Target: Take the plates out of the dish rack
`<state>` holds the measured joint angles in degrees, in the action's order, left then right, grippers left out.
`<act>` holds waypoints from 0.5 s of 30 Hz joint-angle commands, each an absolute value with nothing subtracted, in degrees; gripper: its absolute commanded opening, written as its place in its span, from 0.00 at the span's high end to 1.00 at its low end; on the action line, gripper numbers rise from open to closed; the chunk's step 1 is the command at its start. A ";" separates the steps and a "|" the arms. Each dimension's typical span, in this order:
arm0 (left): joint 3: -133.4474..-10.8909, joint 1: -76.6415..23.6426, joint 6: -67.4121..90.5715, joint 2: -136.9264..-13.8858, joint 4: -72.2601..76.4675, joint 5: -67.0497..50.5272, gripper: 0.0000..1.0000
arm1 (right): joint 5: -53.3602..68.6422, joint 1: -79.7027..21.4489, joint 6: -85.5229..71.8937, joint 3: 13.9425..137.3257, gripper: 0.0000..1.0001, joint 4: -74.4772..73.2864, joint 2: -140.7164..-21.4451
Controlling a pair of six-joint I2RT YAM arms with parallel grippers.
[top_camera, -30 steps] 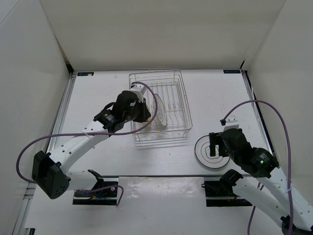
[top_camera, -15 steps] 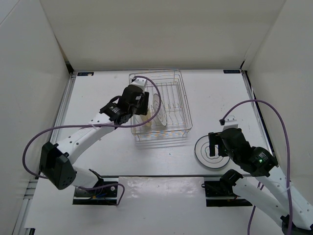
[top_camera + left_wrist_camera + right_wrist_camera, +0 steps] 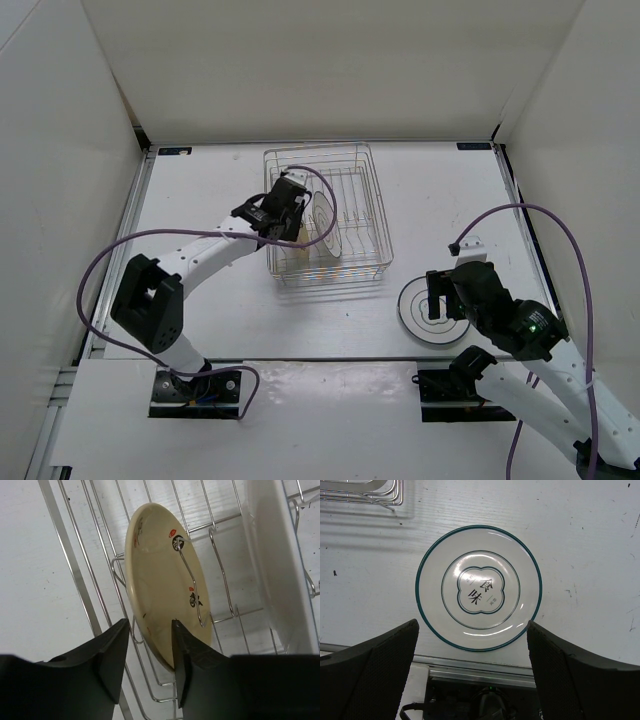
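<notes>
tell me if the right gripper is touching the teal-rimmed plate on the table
Apart. The right wrist view shows the right gripper open wide, with bare table visible between its left finger and the rim of the teal-rimmed plate.

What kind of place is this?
Probably a robot test cell, not a kitchen: bare white walls enclose the table, with the left arm and right arm bolted at its near edge.

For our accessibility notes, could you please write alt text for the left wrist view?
A cream plate stands on edge in the dish rack, with the open left hand straddling its lower rim. A white plate stands in the rack to its right.
</notes>
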<state>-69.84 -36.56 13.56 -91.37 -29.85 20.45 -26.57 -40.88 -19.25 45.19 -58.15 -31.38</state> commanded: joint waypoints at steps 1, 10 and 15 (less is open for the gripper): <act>-72.77 -36.39 12.66 -91.49 -30.50 21.44 0.51 | -26.81 -40.87 -19.34 45.00 0.10 -56.95 -31.03; -75.14 -34.72 12.04 -92.73 -31.99 21.88 0.83 | -26.54 -40.87 -19.07 45.09 0.10 -56.69 -31.20; -77.25 -34.72 11.95 -91.58 -33.75 21.62 0.84 | -26.11 -40.87 -18.90 44.83 0.10 -56.52 -31.55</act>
